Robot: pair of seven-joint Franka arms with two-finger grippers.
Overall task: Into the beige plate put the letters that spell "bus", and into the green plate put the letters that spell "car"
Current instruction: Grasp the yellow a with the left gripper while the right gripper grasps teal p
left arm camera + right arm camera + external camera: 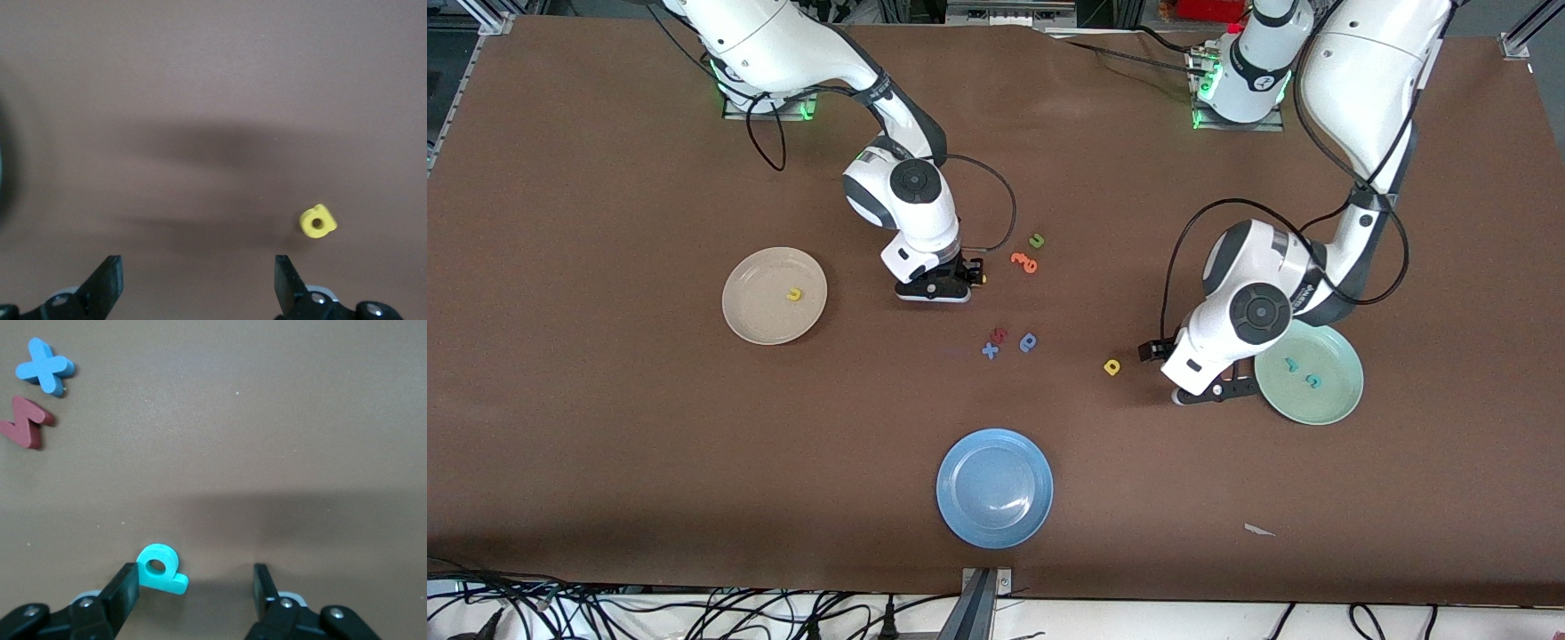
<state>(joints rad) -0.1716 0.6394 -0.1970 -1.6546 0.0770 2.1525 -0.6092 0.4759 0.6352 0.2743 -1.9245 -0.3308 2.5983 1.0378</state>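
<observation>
A yellow "u" [793, 294] lies in the beige plate [751, 311]. Two teal letters [1302, 372] lie in the green plate [1334, 404]. My right gripper [934, 292] is low over the table beside the beige plate. In the right wrist view it [195, 580] is open, with a teal "b" [161, 568] flat on the table between its fingers, close against one of them. The front view hides that letter under the hand. My left gripper [1214, 391] hangs open and empty [197, 283] by the green plate's rim. A yellow "a" [1112, 366] [318, 222] lies just beside it.
In mid-table lie a blue "x" [990, 350] [45, 367], a dark red letter [1000, 334] [25, 423] and a blue rounded letter [1029, 341]. Orange letters [1024, 261] and a green "u" [1037, 240] lie farther from the front camera. A blue plate [960, 520] sits nearest it.
</observation>
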